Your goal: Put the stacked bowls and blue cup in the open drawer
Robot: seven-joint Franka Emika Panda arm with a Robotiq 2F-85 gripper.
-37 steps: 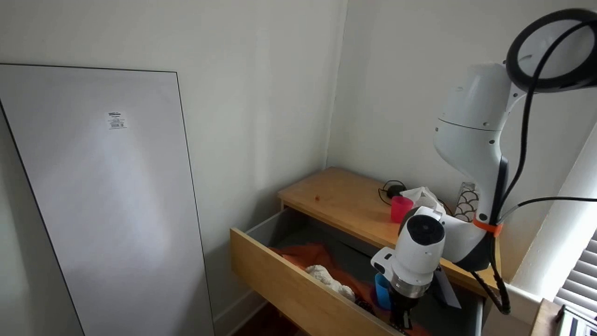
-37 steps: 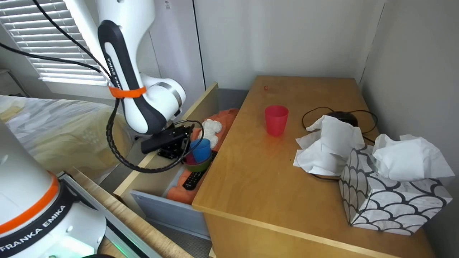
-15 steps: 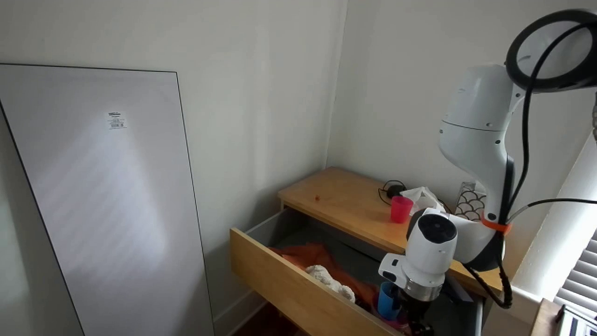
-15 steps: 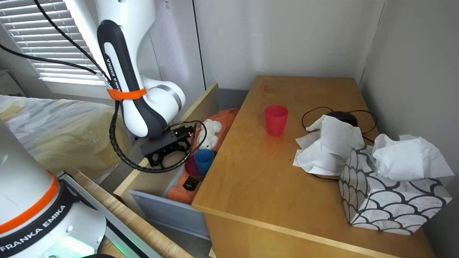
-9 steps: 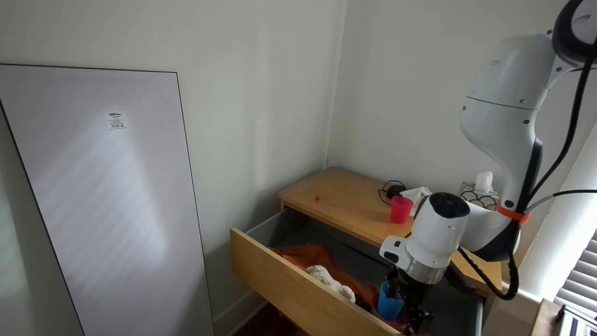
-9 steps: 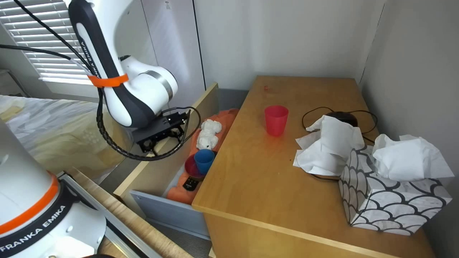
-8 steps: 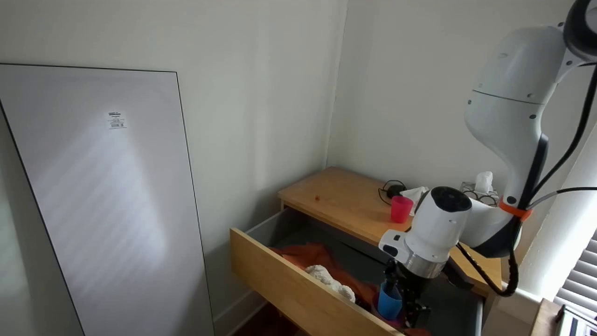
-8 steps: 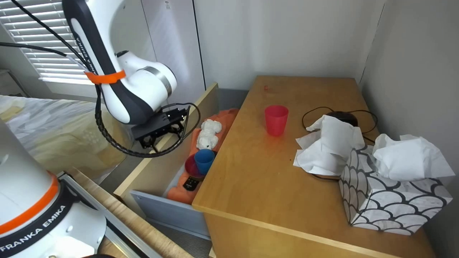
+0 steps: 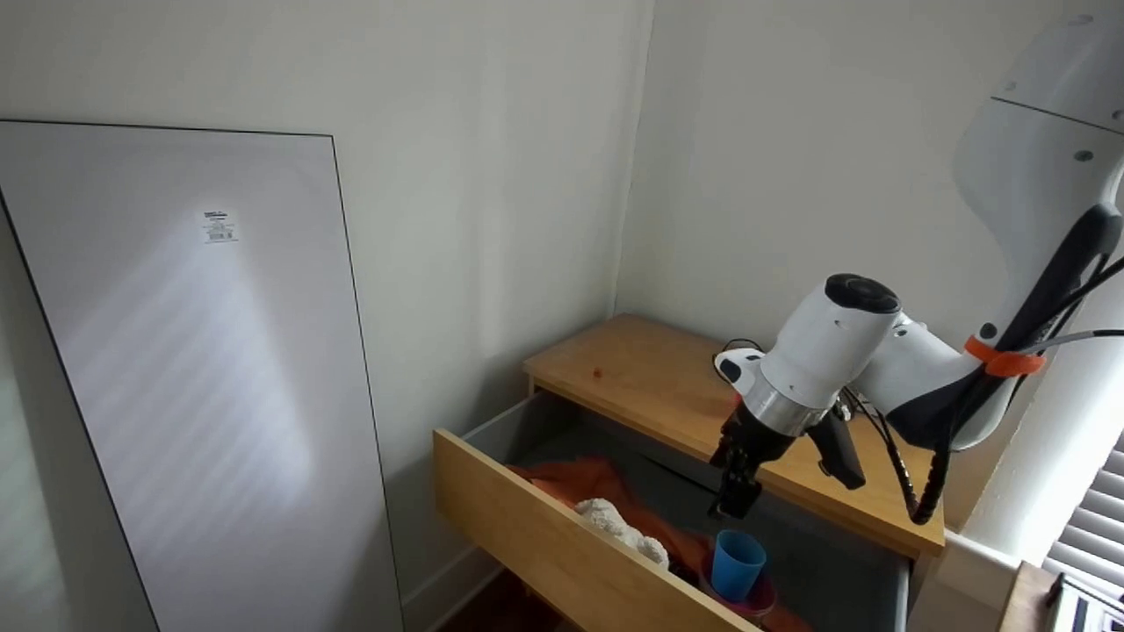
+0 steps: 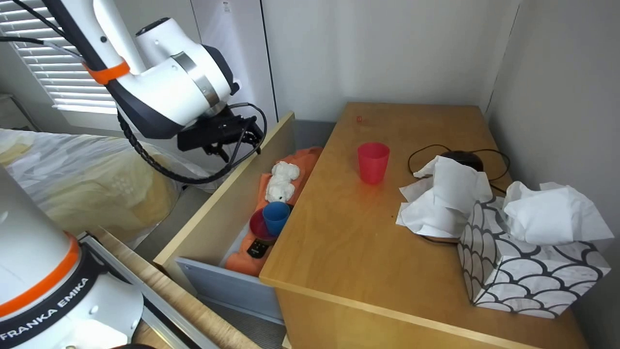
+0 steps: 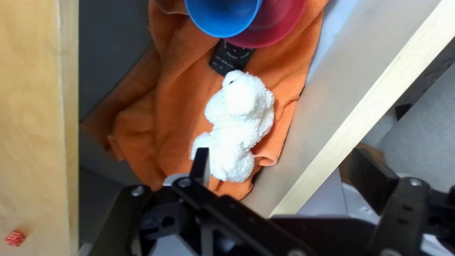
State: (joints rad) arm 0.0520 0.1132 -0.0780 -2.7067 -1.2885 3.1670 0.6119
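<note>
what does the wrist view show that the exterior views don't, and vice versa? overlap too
Only wrist view: printed lettering on the end of the black remote beside the white plush.
Only exterior views: window blinds, the red cup and, in an exterior view, the tissue box.
All share: blue cup, red bowl, orange cloth, plush, drawer, small red object, end effector.

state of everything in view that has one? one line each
drawer: open
tool: open, holding nothing
pink bowl: in drawer, mouth up
blue cup: in the pink bowl, mouth up
red cup: upright
orange cloth: rumpled, in drawer
white plush toy: lying on orange cloth
tissue box: open, white tissue sticking out
loose tissue: crumpled
blinds: lowered
</note>
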